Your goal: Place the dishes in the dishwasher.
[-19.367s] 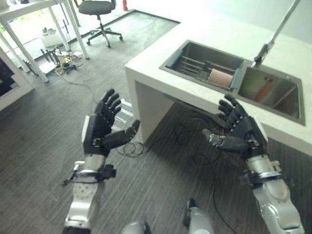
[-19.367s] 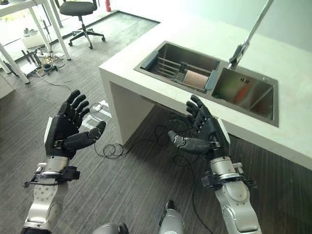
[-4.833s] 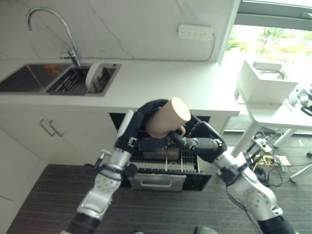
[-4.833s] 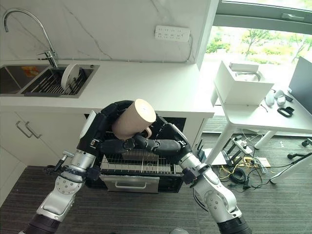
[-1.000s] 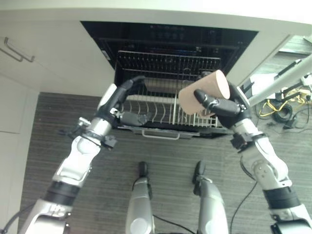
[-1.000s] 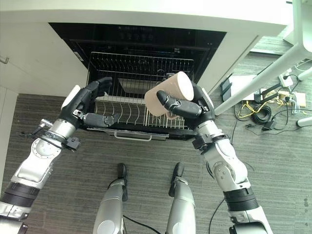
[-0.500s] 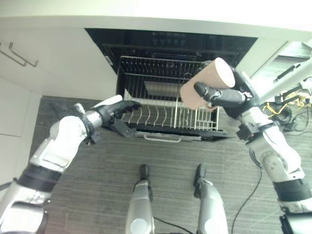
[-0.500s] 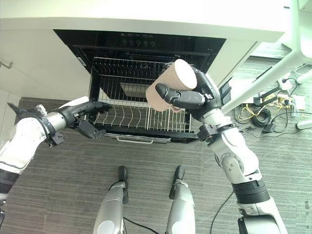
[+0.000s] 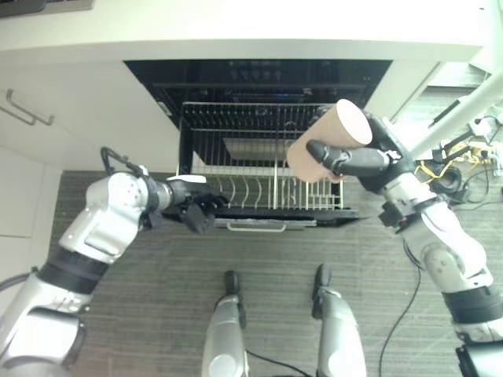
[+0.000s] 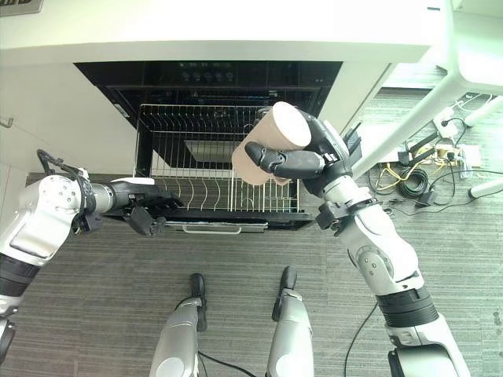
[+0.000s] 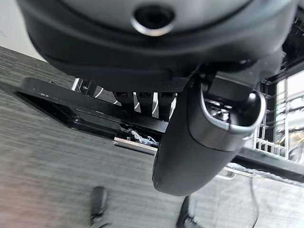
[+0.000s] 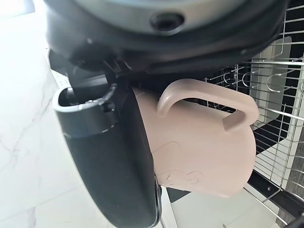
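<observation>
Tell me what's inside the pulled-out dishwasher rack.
The rack shows bare wire tines and no dishes. The mug, gripped in the right hand, covers its right part, so that area cannot be checked.

I see a matt, smooth pinkish mug (image 10: 269,149) — looks ceramic; rack (image 10: 208,161) is thin shiny metal wire; floor (image 10: 236,267) — ribbed grey, wood-grain look; counter (image 10: 212,39) smooth white.
</observation>
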You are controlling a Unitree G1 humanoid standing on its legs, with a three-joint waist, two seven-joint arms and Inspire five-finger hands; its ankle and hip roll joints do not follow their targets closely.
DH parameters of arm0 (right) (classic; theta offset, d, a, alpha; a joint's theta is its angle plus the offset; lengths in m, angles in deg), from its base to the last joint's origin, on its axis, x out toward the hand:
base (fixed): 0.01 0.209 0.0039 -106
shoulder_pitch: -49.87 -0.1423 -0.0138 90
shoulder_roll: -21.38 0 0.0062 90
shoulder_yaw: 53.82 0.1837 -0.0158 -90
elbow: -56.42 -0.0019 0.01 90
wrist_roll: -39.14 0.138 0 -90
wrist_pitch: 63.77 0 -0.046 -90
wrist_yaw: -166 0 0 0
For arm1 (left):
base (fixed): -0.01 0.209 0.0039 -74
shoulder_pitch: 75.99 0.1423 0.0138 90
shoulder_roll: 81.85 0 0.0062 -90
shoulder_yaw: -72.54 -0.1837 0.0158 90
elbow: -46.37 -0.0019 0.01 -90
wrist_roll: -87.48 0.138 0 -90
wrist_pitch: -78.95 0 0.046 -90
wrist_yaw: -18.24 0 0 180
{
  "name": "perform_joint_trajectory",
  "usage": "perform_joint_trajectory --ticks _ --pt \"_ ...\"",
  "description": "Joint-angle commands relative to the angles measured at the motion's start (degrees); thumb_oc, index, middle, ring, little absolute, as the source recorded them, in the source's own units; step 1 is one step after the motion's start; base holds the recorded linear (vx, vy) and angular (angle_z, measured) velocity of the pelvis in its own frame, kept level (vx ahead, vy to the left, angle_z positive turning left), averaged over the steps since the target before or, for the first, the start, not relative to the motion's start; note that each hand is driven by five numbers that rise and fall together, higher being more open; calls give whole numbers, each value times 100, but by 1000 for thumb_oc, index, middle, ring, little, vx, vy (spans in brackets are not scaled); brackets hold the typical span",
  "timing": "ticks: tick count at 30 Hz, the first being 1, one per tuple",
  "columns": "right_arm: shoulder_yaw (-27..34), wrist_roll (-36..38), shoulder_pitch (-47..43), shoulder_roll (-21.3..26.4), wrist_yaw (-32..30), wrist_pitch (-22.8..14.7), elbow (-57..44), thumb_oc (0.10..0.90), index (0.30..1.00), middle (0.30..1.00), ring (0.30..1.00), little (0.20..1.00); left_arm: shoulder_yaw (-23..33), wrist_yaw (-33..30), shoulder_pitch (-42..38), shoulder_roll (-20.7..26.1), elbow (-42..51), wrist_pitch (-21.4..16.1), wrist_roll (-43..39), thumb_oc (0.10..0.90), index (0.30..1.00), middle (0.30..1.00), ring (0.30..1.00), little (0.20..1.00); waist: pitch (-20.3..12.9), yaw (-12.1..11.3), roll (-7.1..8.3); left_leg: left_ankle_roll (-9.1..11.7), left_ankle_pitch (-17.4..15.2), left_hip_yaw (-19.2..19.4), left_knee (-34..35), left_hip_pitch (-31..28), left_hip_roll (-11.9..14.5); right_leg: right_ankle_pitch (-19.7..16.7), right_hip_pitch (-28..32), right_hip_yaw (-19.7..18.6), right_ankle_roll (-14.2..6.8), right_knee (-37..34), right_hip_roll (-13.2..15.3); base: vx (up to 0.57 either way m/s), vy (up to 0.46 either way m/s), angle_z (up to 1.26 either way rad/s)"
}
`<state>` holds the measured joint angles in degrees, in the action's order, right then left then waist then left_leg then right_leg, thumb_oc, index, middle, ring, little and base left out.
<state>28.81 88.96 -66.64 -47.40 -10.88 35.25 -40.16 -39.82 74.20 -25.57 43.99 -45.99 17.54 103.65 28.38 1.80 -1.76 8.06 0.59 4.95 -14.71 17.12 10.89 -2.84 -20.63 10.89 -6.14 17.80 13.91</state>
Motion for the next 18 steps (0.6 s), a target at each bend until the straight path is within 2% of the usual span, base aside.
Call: perform_joint_trajectory --ticks 1,8,11,15,18 --pt "135 376 -510 1 149 -453 -572 400 300 300 300 300 -471 1103 985 -380 -147 379 108 800 900 900 900 900 -811 91 95 -63 -680 403 -248 -168 147 692 362 -265 -382 -61 -46 -1 31 -17" --pt "76 409 -550 76 249 -254 -424 400 300 300 300 300 -626 1988 1286 -619 -411 767 178 800 900 900 900 900 -849 167 31 -62 -702 474 -248 -242 145 727 411 -322 -352 -61 -75 13 35 -8" --pt "47 344 -605 87 313 -216 -277 400 300 300 300 300 -675 2174 1327 -697 -540 738 114 800 900 900 900 900 -856 180 21 -58 -709 481 -248 -250 146 732 417 -330 -340 -61 -81 9 22 -3" --pt "39 87 -678 193 291 -89 -62 400 300 300 300 300 -690 1769 1373 -775 -624 714 -334 800 900 900 900 900 -850 182 19 -62 -720 483 -248 -254 128 730 417 -334 -332 -61 -79 5 23 -4" --pt "19 -197 -725 310 312 -68 174 400 300 300 300 300 -565 1006 1413 -782 -601 655 -940 800 900 900 900 900 -847 137 24 -66 -718 457 -248 -264 112 735 445 -311 -332 -61 -67 14 -2 -3"
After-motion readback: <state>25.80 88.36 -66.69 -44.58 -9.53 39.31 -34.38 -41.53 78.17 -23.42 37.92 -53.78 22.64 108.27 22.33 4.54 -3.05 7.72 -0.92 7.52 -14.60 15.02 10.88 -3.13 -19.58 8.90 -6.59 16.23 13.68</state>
